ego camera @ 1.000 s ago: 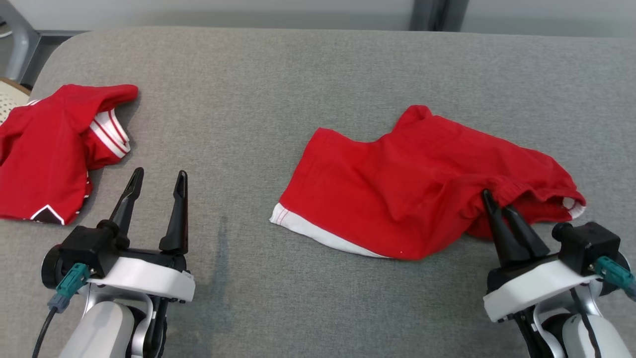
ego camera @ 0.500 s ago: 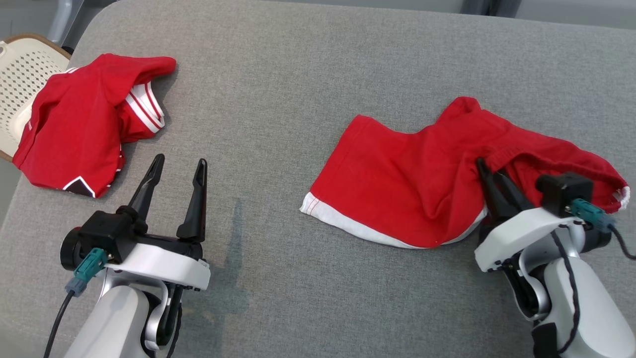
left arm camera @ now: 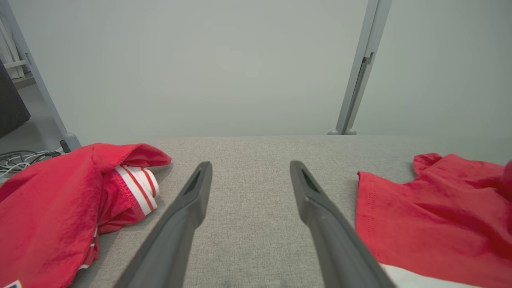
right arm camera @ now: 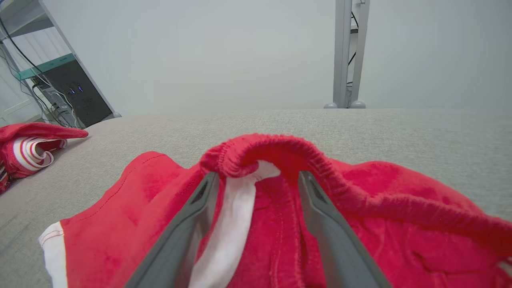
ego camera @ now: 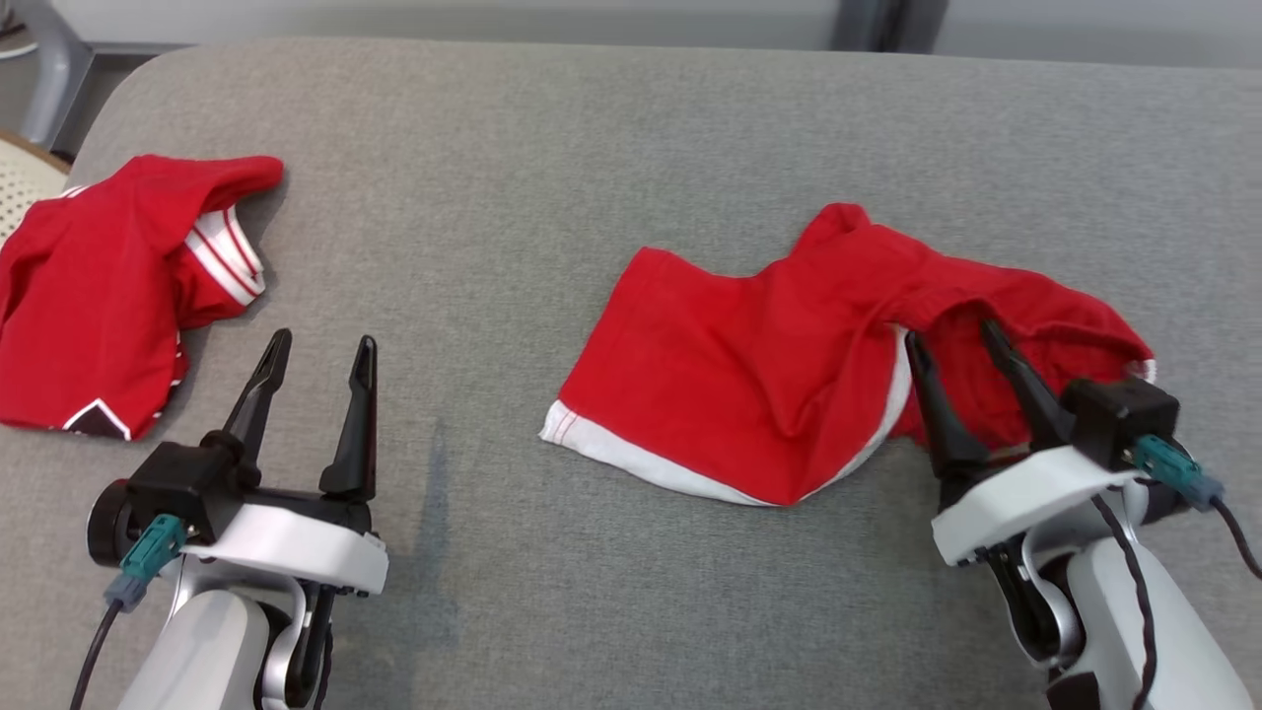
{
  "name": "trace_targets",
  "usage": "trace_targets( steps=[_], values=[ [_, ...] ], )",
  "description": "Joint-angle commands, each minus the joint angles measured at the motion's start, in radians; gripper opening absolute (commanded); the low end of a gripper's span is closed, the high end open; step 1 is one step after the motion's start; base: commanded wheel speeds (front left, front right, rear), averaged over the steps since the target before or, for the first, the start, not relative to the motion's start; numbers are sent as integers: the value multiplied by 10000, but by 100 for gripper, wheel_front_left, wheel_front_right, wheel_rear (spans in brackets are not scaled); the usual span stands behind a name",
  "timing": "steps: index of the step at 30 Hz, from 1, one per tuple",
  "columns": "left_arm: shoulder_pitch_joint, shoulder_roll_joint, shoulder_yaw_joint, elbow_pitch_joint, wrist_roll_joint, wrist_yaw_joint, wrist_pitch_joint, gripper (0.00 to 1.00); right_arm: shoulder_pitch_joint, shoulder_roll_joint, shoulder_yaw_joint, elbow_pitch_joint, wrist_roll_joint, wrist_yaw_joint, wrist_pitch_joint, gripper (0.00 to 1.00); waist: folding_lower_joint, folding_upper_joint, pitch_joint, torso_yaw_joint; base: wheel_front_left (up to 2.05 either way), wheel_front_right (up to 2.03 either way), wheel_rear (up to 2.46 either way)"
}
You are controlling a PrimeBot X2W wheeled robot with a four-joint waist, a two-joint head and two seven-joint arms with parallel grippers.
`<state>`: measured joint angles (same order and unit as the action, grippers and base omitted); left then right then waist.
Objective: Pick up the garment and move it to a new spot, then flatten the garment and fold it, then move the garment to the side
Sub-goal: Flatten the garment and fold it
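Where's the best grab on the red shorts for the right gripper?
Probably the elastic waistband of the red shorts, arched up just ahead of the open right gripper. Come from the near side: its raised fold lets one finger slip under.

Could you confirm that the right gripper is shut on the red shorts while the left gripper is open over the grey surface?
Not quite: the right gripper is open, its fingers spread apart at the waistband of the red shorts, as the right wrist view shows. The left gripper is open over the grey surface.
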<state>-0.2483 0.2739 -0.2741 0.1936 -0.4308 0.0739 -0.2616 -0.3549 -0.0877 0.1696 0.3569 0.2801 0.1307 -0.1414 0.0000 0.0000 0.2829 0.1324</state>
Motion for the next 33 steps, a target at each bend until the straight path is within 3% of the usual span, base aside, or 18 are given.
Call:
trace_targets(
  steps=[1, 16, 25, 33],
  values=[
    [115, 65, 59, -34, 51, 67, -41, 100, 178, -60, -66, -162, 32, 1, -4, 100, 0, 0, -174, -206, 0, 0, 0],
    [1559, 373, 487, -617, -172, 651, 61, 100, 2542, 207, -1406, -3014, -491, 1, 610, 100, 0, 0, -1318, -1106, 0, 0, 0],
    [2670, 520, 573, -1419, -188, 1208, 429, 100, 3642, 315, -1472, -3597, -631, 1, 1138, 100, 0, 0, -1823, -1267, 0, 0, 0],
    [2871, 549, 434, -1808, -115, 1347, 675, 100, 3708, 337, -1497, -3776, -736, 1, 1209, 100, 0, 0, -1857, -1244, 0, 0, 0]
  ],
)
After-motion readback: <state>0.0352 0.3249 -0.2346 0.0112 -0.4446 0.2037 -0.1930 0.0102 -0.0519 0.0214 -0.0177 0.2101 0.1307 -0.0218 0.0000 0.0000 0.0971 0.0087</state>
